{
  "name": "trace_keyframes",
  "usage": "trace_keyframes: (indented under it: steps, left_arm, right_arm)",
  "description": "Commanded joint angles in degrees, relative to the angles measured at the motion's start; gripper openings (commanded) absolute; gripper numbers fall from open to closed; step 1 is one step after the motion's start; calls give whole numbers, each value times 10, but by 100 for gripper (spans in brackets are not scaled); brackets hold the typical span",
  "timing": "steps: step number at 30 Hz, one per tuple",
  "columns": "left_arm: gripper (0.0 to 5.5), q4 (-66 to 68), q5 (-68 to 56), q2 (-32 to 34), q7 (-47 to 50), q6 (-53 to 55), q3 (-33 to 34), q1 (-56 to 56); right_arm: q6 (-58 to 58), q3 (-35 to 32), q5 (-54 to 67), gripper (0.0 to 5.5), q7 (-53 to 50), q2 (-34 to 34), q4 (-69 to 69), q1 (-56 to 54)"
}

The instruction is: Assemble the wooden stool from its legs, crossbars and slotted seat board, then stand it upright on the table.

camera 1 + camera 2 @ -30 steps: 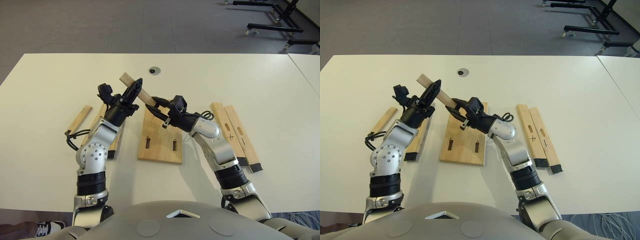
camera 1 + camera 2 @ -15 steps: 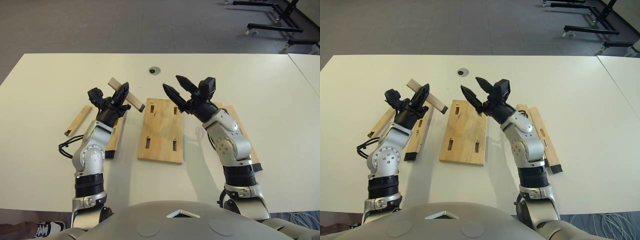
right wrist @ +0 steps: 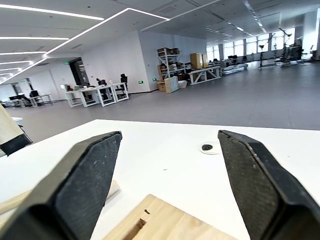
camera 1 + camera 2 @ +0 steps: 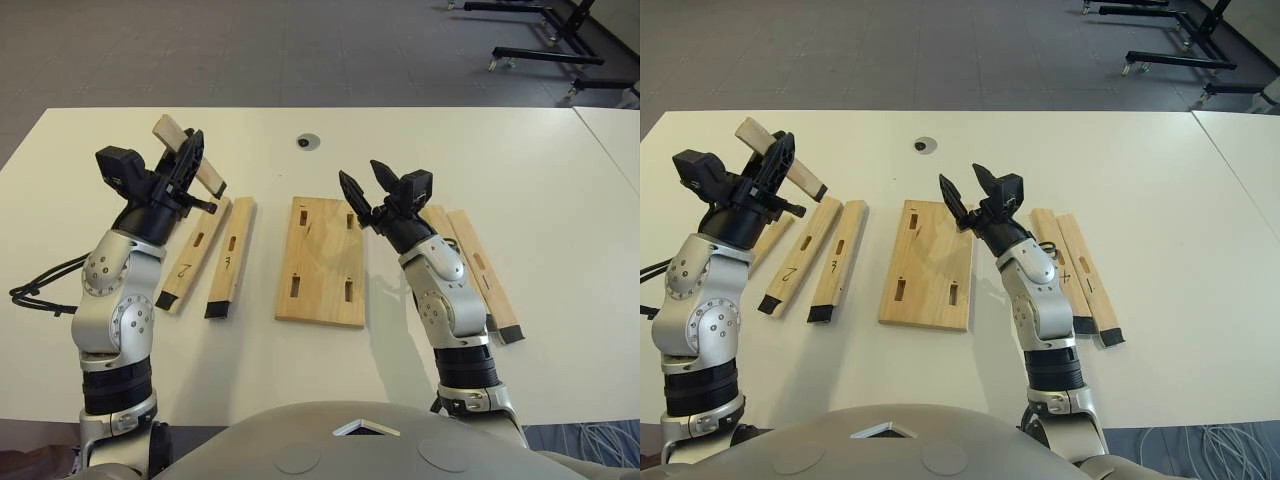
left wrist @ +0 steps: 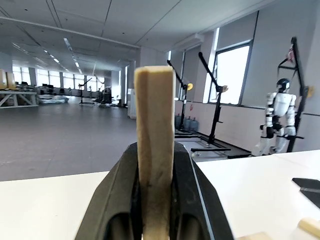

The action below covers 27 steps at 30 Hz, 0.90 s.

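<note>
My left gripper (image 4: 190, 150) is raised over the table's left side, shut on a short wooden bar (image 4: 185, 158) that sticks out past both sides of the fingers; the left wrist view shows the bar (image 5: 154, 150) upright between the jaws. The slotted seat board (image 4: 322, 260) lies flat at the table's middle. My right gripper (image 4: 360, 172) hovers open and empty over the board's far right corner. Two legs (image 4: 195, 255) (image 4: 228, 255) lie left of the board and two more (image 4: 445, 245) (image 4: 485, 270) lie to its right, partly under the right arm. Another short bar (image 4: 773, 232) peeks out behind the left arm.
A round cable hole (image 4: 308, 142) sits in the table beyond the board. A black cable (image 4: 40, 295) loops off the left arm near the table's left edge. A second table (image 4: 615, 130) adjoins on the right. Black stand bases (image 4: 545, 55) are on the floor behind.
Both grippers met at the bar above the board. The right gripper opened and drew back to the right. The left arm swung the bar out left and upward.
</note>
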Motion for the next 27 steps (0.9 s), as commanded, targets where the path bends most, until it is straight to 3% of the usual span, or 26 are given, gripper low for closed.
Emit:
trace_keyframes:
  steps: [1, 13, 27]
  left_arm:
    - [39, 68, 39, 6, -15, -48, 9, 29]
    - [39, 159, 75, -1, -34, -141, 15, 36]
    - [39, 167, 77, -24, -37, -157, 6, 83]
  right_arm:
    - [-7, 4, -15, 354, -7, 1, 1, -4]
    - [-22, 12, -30, 354, -6, 8, 23, -16]
    - [-24, 15, -41, 354, -11, 9, 21, -27]
